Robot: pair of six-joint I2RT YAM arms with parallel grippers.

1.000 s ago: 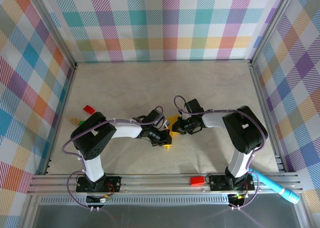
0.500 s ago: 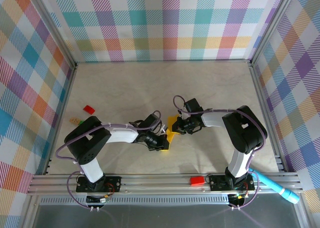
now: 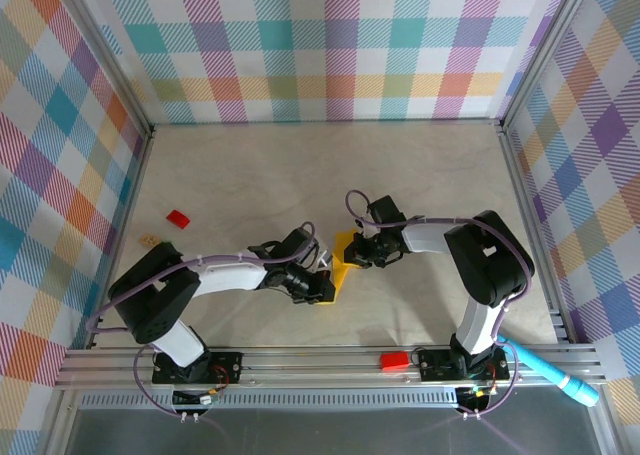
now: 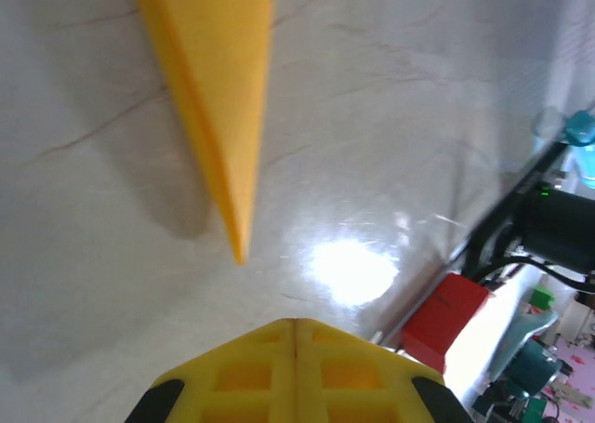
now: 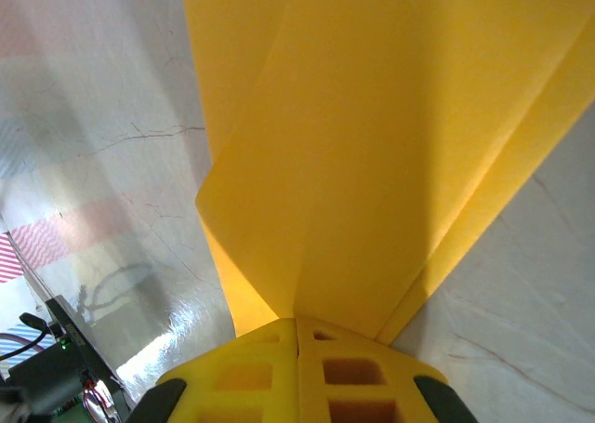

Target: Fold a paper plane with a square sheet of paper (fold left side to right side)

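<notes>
The right gripper has its fingers pressed together on the wide end of the plane. In its wrist view the yellow folds rise straight out of the pinch and spread toward the top of the frame. From above, this gripper sits just right of centre, with the plane running from it down and to the left.

The left gripper is also closed, but on nothing. In its own view the plane's sharp nose hangs at upper left, apart from the fingers, with its shadow on the table below it.

Over the last second the left arm has stretched out low, its elbow swinging toward the lower left of the overhead frame. Its gripper has slid a little down along the paper's left edge. The right one has stayed put.

I read that as the left side pressing or letting go of a crease while the right anchors the tail. The dart shape is already there, so the folding looks close to finished.
</notes>
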